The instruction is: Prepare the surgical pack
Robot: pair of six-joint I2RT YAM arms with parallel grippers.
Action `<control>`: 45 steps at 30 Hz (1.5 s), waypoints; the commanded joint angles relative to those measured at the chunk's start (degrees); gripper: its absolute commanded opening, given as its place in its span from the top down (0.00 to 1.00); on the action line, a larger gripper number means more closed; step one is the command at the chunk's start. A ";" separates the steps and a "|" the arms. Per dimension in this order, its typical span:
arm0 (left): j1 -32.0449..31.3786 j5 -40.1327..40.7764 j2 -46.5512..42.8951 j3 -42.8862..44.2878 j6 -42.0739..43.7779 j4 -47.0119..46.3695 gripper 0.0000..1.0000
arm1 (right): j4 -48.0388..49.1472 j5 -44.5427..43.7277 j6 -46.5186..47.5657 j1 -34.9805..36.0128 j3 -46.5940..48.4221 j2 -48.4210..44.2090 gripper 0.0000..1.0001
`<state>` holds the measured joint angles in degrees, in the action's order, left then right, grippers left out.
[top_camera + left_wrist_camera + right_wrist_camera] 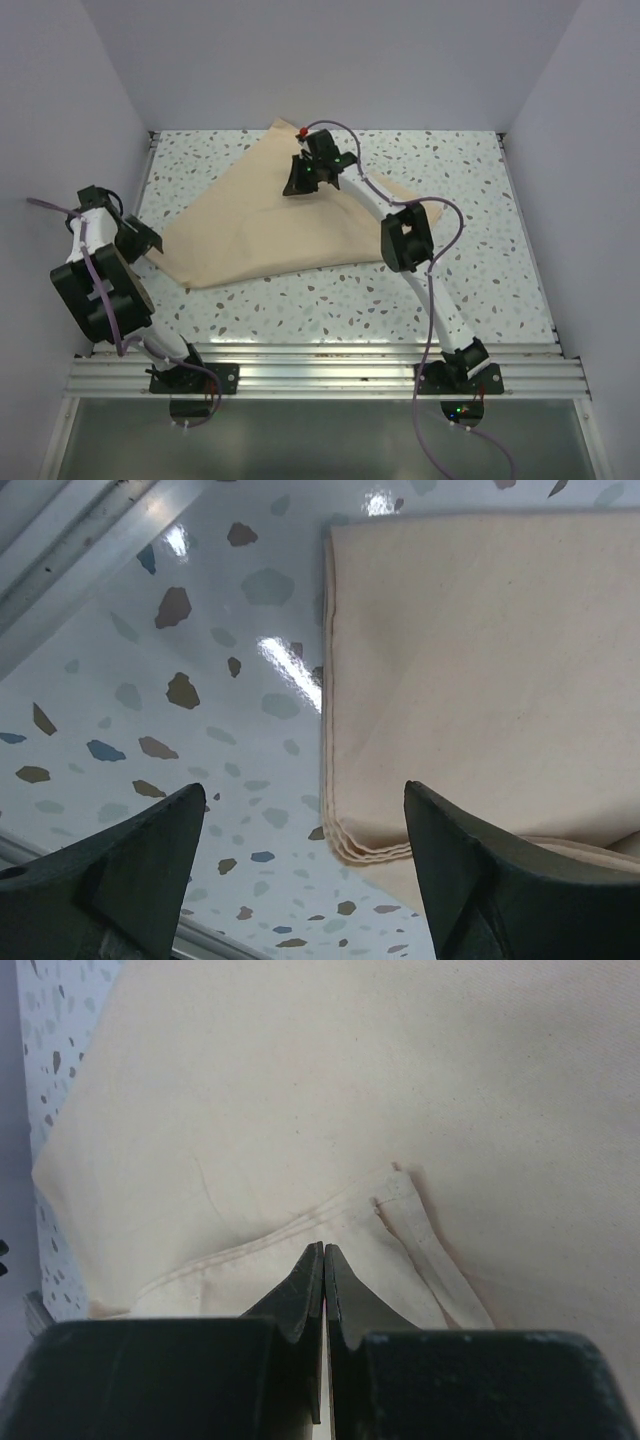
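light, limp tan folded cloth sheet point(270, 220) looks best held at its layered corner, where left gripper point(305, 792) hangs spread; right gripper point(323, 1252) pressed together.

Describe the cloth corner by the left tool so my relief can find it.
On the speckled table lies a tan cloth folded into a rough triangle. Take its leftmost corner, just ahead of the open left tool: stacked hemmed layers show there.

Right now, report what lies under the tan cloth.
Only the speckled tabletop shows around the tan cloth; one corner shows stacked folded layers. Anything beneath is covered and cannot be seen.
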<state>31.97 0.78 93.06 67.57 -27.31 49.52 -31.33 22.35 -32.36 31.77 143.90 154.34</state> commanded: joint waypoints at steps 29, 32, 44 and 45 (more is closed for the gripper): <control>2.31 -2.62 19.88 5.47 -3.72 -15.85 0.49 | -2.86 -5.30 5.73 2.95 3.06 5.00 1.00; 2.31 -3.06 20.76 5.82 -3.54 -16.64 0.58 | -2.60 -5.21 5.64 2.86 3.06 5.00 1.00; -1.28 -6.93 15.17 7.75 -0.38 -13.93 1.00 | -4.70 -5.74 4.15 2.95 3.58 6.93 1.00; -1.90 -6.93 13.57 8.19 -0.29 -13.49 1.00 | -5.05 -5.56 3.80 2.95 3.59 7.20 1.00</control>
<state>31.40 -5.19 110.28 74.35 -29.04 37.76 -32.99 18.59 -28.49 33.87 146.50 158.17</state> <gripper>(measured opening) 0.018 0.007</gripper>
